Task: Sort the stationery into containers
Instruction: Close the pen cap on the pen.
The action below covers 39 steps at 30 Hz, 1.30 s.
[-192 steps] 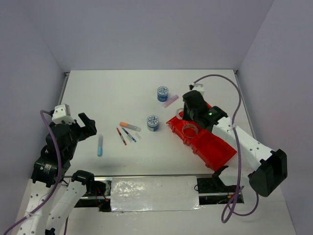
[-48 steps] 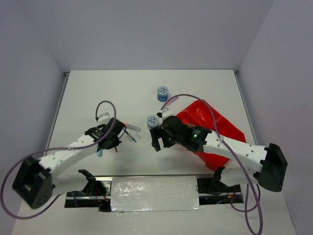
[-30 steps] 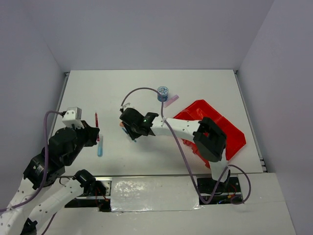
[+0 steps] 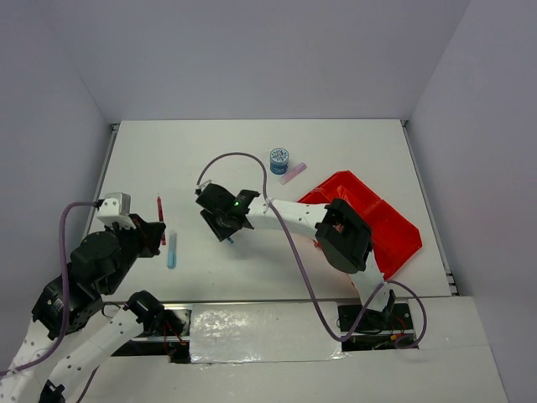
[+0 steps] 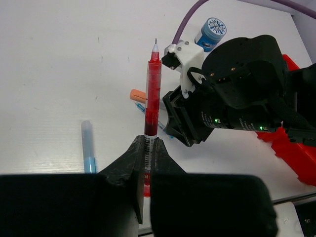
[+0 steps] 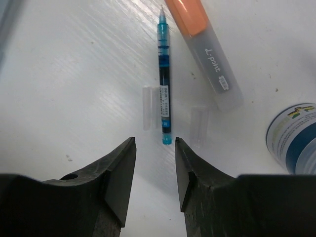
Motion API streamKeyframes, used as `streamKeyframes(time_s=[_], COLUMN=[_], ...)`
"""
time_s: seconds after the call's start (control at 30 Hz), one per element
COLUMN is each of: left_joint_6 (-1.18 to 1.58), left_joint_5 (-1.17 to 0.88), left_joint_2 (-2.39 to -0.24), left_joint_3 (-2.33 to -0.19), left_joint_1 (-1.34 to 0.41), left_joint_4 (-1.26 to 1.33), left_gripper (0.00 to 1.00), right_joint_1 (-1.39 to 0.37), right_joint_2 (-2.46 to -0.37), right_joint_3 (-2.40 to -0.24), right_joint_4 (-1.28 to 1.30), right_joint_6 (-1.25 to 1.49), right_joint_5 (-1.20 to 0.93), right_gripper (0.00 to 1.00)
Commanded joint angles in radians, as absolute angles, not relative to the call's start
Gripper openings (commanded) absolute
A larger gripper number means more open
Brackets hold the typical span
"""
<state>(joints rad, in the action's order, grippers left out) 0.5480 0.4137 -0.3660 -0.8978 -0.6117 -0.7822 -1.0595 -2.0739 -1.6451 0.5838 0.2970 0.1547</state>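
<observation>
My left gripper (image 5: 148,140) is shut on a red pen (image 5: 151,98), held off the table at the left (image 4: 159,210). A light blue pen (image 4: 171,250) lies on the table beside it. My right gripper (image 6: 154,148) hangs open just above a blue pen (image 6: 164,98), whose end sits just beyond the fingertips. An orange-capped marker (image 6: 207,49) lies next to that pen. One blue-white jar (image 6: 294,138) shows at the right wrist view's edge, another jar (image 4: 279,159) stands farther back with a pink stick (image 4: 293,173). The red tray (image 4: 382,220) lies to the right.
Two small clear caps (image 6: 148,114) (image 6: 197,127) lie on either side of the blue pen. The right arm (image 4: 289,214) stretches across the table from the tray side, its purple cable looping over the middle. White walls close in the table on three sides.
The right gripper has moved far left and down over the blue pen. The left arm has pulled back slightly toward the near left, now holding the red pen.
</observation>
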Motion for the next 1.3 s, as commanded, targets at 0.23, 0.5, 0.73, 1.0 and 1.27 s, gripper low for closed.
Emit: streamKeyframes(time_s=[0.23,0.5,0.73,1.0,1.27], left_joint_6=[0.518,0.518,0.518,0.515,0.517], left_joint_5=[0.41,0.41,0.41,0.402,0.407], left_joint_2=[-0.37,-0.362,-0.354,-0.362,-0.339], left_joint_3=[-0.905,-0.902,-0.9,-0.9,-0.899], left_joint_1=[-0.615,-0.615,-0.615,-0.615,-0.615], left_joint_4=[-0.733,-0.733,-0.732,-0.727,-0.727], left_gripper=[0.0,0.0,0.0,0.0,0.0], right_joint_1=[-1.081,-1.083,-1.085,-1.085,-1.103], right_joint_2=[-2.157,-2.194,-2.215,-2.252,-2.29], right_joint_3=[-1.756,-1.778,-1.792,-1.816,-1.85], right_joint_4=[0.621,0.62,0.621,0.629,0.663], right_joint_6=[0.288,0.288,0.29,0.291,0.299], right_joint_5=[0.14,0.126,0.117,0.112,0.144], right_gripper=[0.45,0.45,0.45,0.45,0.42])
